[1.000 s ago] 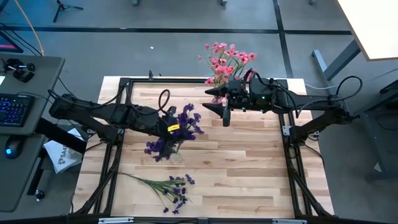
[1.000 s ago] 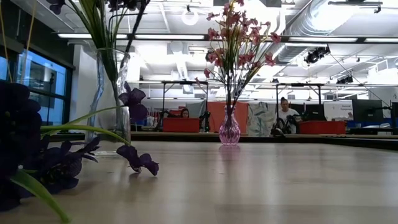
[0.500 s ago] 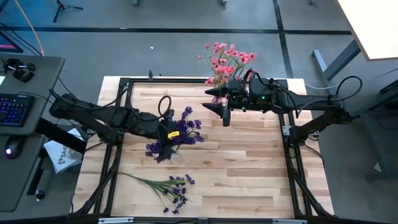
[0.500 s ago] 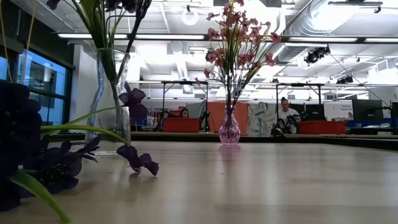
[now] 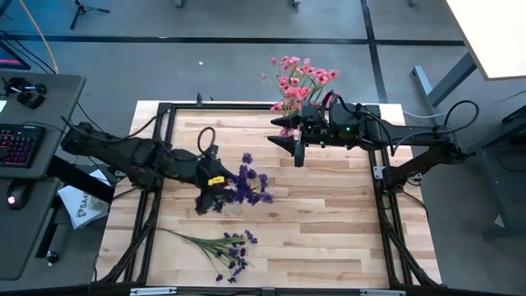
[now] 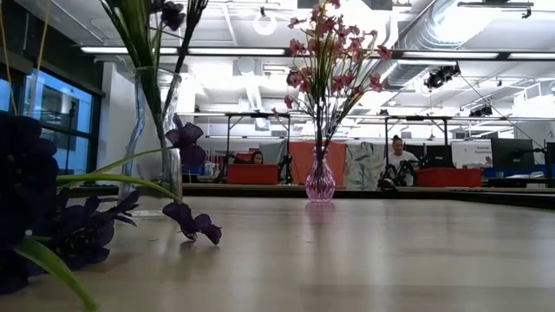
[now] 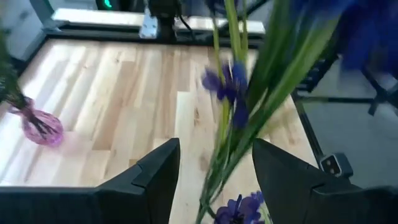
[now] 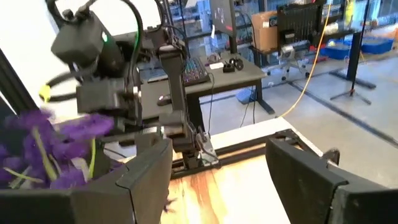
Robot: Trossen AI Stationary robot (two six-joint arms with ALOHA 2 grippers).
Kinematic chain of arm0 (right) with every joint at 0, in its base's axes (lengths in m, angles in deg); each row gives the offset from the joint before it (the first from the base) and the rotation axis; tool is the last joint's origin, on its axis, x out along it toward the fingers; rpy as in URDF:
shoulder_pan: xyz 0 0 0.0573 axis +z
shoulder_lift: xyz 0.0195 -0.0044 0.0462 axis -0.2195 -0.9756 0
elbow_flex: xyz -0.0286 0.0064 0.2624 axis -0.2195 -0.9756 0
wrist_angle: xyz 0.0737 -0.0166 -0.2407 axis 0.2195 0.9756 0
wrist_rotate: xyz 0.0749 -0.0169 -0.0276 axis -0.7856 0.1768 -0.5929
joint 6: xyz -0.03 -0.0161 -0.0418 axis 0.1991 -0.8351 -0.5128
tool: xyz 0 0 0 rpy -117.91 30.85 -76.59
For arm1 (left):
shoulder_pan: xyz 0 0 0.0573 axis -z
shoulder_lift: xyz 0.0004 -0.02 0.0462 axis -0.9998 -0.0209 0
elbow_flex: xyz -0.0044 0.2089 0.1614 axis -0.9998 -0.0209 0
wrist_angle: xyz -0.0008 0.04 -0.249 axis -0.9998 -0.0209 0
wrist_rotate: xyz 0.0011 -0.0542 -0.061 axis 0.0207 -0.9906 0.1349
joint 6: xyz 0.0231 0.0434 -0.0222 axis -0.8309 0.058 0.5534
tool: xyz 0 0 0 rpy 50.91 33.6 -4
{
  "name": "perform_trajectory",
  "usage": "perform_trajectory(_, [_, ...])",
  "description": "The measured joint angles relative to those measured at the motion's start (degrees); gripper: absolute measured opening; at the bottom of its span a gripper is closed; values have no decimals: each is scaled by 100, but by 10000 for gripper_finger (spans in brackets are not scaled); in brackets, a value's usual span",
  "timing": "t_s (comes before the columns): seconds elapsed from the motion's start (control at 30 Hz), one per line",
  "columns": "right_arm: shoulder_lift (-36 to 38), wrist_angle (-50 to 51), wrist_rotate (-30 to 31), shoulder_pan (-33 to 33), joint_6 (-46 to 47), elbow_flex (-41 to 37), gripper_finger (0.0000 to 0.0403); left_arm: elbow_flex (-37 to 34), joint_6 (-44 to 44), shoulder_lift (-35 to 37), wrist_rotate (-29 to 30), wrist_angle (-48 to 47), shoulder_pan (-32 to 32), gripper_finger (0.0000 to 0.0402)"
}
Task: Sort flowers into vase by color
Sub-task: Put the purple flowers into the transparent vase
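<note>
**A:** High view first: where are the flowers? The left gripper (image 5: 215,191) sits over the middle-left of the wooden table (image 5: 329,214) among the purple sprigs (image 5: 246,182) standing in a clear vase (image 6: 159,139). Its fingers (image 7: 149,180) are spread, with green stems running up between them. More loose purple sprigs (image 5: 218,245) lie flat near the front edge. The pink sprigs (image 5: 300,78) already stand in the pink vase (image 6: 320,184) at the far edge.

**B:** And the right gripper (image 5: 294,148)?

**A:** It waits by the pink vase, fingers apart, pinching nothing.

**B:** How would a sprig handle?

**A:** Light and floppy, most likely. The thin stems look bendy and the blossom clusters would snag on each other. The bare lower stem is probably the best hold, well below the blossoms. The glass vase seems tall and narrow, so a nudge could tip it.

**B:** The surroundings?

**A:** Pale plank tabletop inside a black frame. Beyond it is an open workshop with bright ceiling lights and desks, and a person (image 6: 401,160) seated far back.
</note>
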Motion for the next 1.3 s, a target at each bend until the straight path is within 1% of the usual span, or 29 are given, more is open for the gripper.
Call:
perform_trajectory(0.13, [-2, 213, -32, 1, 74, 0, 254, 0, -2, 167, 141, -26, -2, 191])
perform_trajectory(0.33, [155, 204, -135, 2, 54, 0, 254, 0, -50, 622, 246, 47, -4, 191])
perform_trajectory(0.5, [245, 284, -135, 1, 80, 0, 254, 0, -57, 1146, 634, 246, -4, 191])
perform_trajectory(0.57, [314, 416, -135, 1, 84, 0, 254, 0, -55, 1379, 783, 363, -4, 191])
perform_trajectory(0.67, [416, 889, -142, 32, 216, 2, 254, 0, -35, 1591, 811, 450, 1, 191])
perform_trajectory(0.73, [442, 1340, -145, 85, 351, 2, 254, 0, 95, 1652, 562, 402, 9, 191])
perform_trajectory(0.83, [442, 1950, -148, 237, 504, 2, 254, 0, 604, 1662, -444, 192, 107, 191])
perform_trajectory(0.9, [442, 2301, -156, 365, 571, 2, 254, 0, 1233, 1635, -1291, 22, 243, 191])
perform_trajectory(0.97, [442, 2600, -156, 484, 588, 2, 254, 0, 2053, 1584, -2057, -130, 463, 191])
perform_trajectory(1.0, [442, 2698, -155, 542, 588, 2, 254, 0, 2492, 1562, -2347, -145, 598, 191])
perform_trajectory(1.03, [442, 2759, -155, 594, 588, 2, 254, 0, 2889, 1542, -2509, -139, 743, 191])
perform_trajectory(1.1, [442, 2809, -155, 676, 567, 2, 254, 0, 3493, 1518, -2533, -137, 1038, 191])
perform_trajectory(1.23, [442, 2814, -156, 771, 412, 2, 254, 0, 4237, 1361, -2106, -221, 1630, 191])
perform_trajectory(1.3, [442, 2814, -155, 800, 293, 2, 254, 2, 4476, 1152, -1829, -557, 1883, 190])
